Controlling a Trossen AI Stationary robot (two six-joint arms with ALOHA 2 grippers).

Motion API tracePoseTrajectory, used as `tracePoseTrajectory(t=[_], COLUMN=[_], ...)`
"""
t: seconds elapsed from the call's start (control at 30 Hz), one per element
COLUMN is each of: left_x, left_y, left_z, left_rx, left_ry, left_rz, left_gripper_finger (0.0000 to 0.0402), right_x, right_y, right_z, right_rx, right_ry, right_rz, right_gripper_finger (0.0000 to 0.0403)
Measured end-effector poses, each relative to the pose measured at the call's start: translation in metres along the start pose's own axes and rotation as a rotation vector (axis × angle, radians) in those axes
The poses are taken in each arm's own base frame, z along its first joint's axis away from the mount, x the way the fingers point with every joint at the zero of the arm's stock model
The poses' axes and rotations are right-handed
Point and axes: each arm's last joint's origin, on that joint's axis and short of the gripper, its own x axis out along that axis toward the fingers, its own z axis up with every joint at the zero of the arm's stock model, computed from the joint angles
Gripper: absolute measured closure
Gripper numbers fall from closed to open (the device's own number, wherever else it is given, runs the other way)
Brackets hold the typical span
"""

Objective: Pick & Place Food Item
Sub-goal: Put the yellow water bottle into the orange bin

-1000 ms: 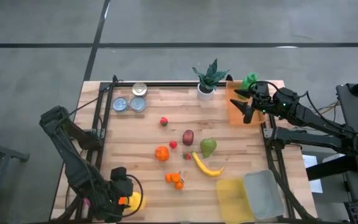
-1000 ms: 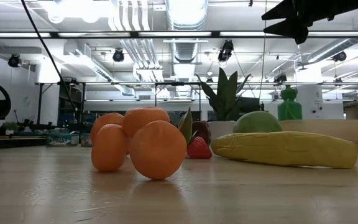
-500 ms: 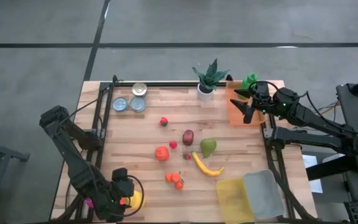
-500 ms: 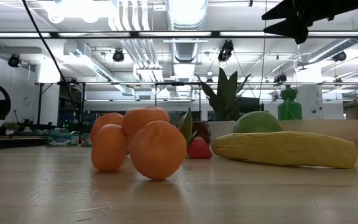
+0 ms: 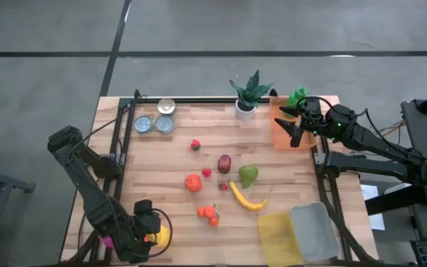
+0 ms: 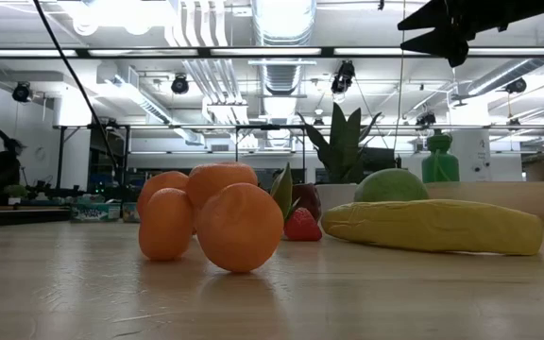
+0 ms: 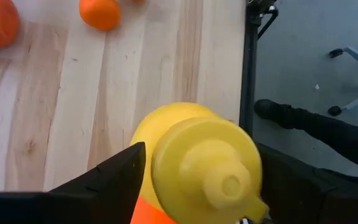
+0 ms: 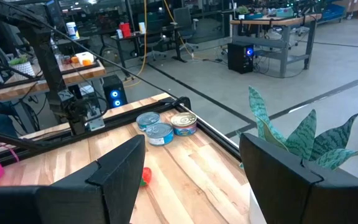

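Note:
A yellow squeeze bottle [image 7: 197, 162] with a nozzle cap sits on the wooden table [image 5: 169, 159] at its near left corner, also visible in the high view as a yellow bottle [image 5: 162, 237]. My left gripper [image 7: 201, 186] slants down over it, open, with one finger on each side of the cap. The fingers stand very close; I cannot tell whether they touch. My right gripper [image 5: 290, 124] hangs open and level, high over the orange bin [image 5: 282, 133] at the far right, holding nothing.
Mid-table lie tangerines [image 5: 209, 214], a banana [image 5: 247, 199], a green pear [image 5: 249, 175], a red fruit [image 5: 224, 163] and an orange one [image 5: 193, 182]. Cans [image 5: 154, 122] and a potted plant [image 5: 247, 96] stand at the far side. Yellow [image 5: 279, 236] and clear [image 5: 313, 230] containers sit near right.
My left gripper has sunk a little toward the yellow bottle and covers more of it in the high view. The bottle has stayed in place.

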Motion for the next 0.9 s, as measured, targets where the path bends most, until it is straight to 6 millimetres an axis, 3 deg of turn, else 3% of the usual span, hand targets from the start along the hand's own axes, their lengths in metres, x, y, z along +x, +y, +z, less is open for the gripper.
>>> tracePoseTrajectory(t=[0.4, 0.9], left_x=[0.0026, -0.0051], left_y=[-0.0007, -0.0036], left_z=[-0.0003, 0.0048], left_rx=[-0.012, -0.015], left_ry=[-0.011, -0.059], left_rz=[-0.018, -0.039], left_gripper_finger=[0.0173, 0.0179], right_x=[0.0002, 0.0001], right_y=[0.0000, 0.0000], right_z=[-0.0001, 0.0000], right_rx=[0.000, 0.000], right_ry=[0.001, 0.000], right_rz=[0.000, 0.000], right_gripper_finger=[0.0143, 0.0143])
